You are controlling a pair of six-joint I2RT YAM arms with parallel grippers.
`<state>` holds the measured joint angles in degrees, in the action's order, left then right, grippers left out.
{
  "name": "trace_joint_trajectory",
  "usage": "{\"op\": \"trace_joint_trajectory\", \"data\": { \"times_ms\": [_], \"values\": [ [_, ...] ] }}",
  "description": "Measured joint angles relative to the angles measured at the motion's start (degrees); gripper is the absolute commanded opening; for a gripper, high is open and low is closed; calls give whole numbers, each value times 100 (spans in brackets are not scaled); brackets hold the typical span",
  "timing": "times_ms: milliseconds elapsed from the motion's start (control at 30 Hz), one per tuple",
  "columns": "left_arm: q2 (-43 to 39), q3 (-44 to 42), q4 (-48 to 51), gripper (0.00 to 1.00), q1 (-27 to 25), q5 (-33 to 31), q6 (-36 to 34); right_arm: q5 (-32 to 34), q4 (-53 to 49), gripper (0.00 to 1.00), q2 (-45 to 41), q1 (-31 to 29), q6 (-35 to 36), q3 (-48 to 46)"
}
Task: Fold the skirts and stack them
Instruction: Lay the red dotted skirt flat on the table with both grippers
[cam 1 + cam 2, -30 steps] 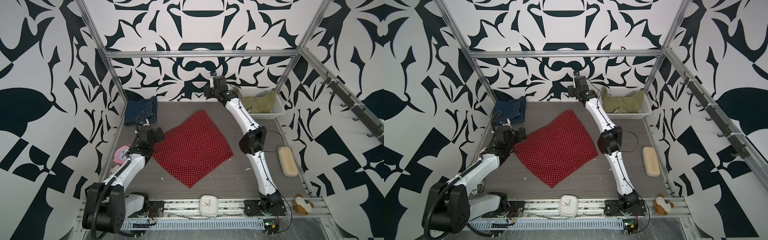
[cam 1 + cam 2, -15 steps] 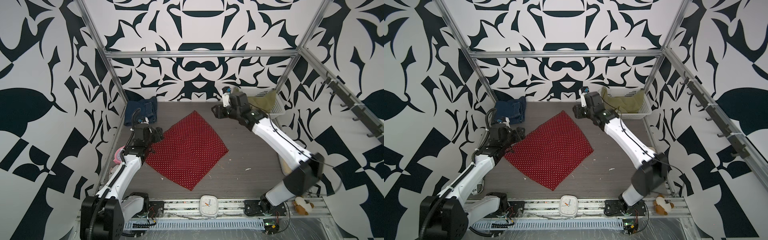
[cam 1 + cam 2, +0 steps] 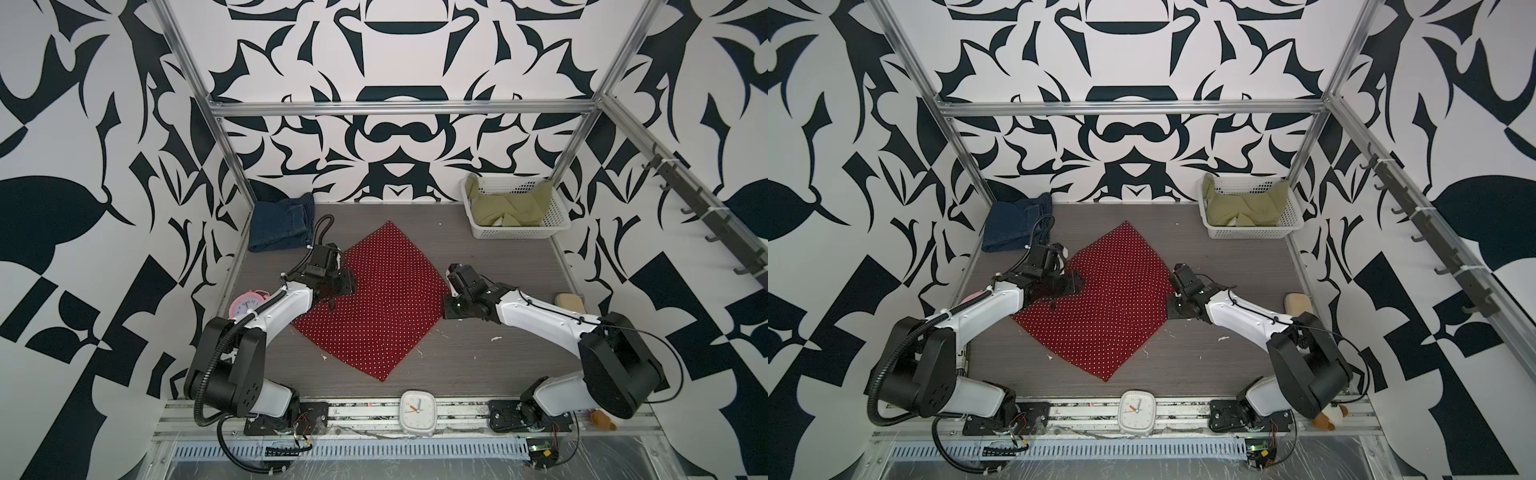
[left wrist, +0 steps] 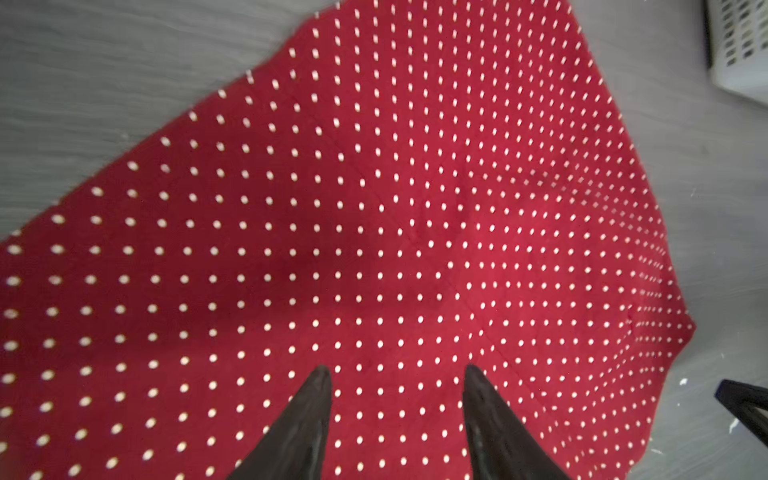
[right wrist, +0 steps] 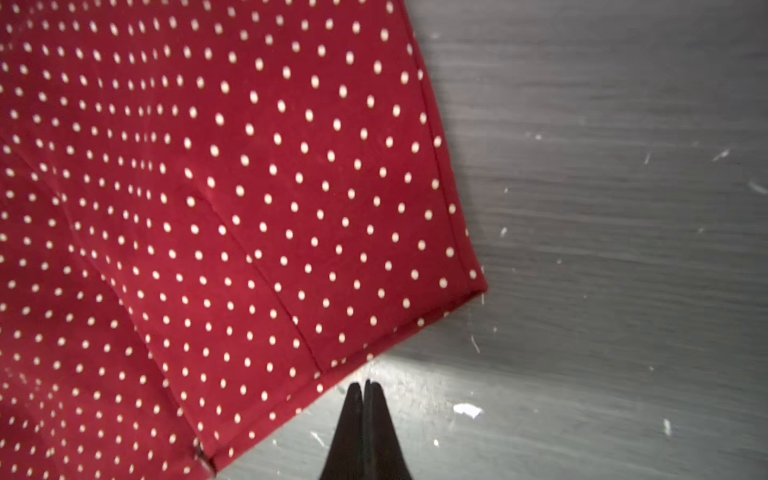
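A: Left claw (image 4: 395, 370), status?
B: Spread. Fingers (image 4: 299, 428) stand apart over the red skirt (image 3: 386, 299), cloth showing between them, nothing pinched. It's over the skirt's left part, well in from the corner, prob. lining up a grab there. Can't tell if the tips touch the cloth.
A: And the right claw (image 5: 365, 384)?
B: Pressed together, empty. The tips are just off the red skirt's right-hand hem, over bare desk (image 3: 498, 257), w/ no cloth under them. I'd guess it's low & beside the edge b/c shut tips could slip under the hem or nudge it.
A: Why one arm per side?
B: The skirt lies flat, spread like a diamond, so opposite corners are the natural handles for a fold. That's my judgement only.
A: Other skirts?
B: The denim skirt (image 3: 278, 226) sits beyond the red skirt's far-left edge, near but apart. It looks roughly folded, not sure. The green skirt (image 3: 511, 205) is crumpled in the white basket (image 3: 515, 233), well apart from the red skirt, past its far-right edge.
A: Progress?
B: Early, imo. Nothing's stacked, the red one's not yet folded, and the green one's not out of the basket.
A: Risk?
B: Thin cloth, so a pinch could take one layer only & the fold would go crooked.
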<state>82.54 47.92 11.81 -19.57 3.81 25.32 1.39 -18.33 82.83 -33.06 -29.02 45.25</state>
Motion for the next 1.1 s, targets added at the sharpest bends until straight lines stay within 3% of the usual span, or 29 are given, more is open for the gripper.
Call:
{"op": "trace_joint_trajectory", "data": {
  "times_ms": [167,300,567,767,1000,1033,1100],
  "values": [
    [-535,-79,-243,56,0,-260,142,122,260,0,533,0,-74,107],
    [-1456,-258,-321,56,0,-566,168,282,348,0,1130,0,-103,365],
    [-2653,-444,-103,55,0,-1163,129,498,367,0,2015,184,-81,1357],
    [-2986,-446,238,72,0,-1296,79,481,378,0,2721,728,24,2253],
    [-3156,-446,411,76,0,-1296,57,435,57,0,3386,1401,264,3331],
    [-3158,-446,411,81,0,-1294,44,431,-111,0,3488,1458,332,3574],
    [-3158,-446,411,100,0,-1261,-13,428,-334,0,3665,1554,455,4061]
  ]
}}
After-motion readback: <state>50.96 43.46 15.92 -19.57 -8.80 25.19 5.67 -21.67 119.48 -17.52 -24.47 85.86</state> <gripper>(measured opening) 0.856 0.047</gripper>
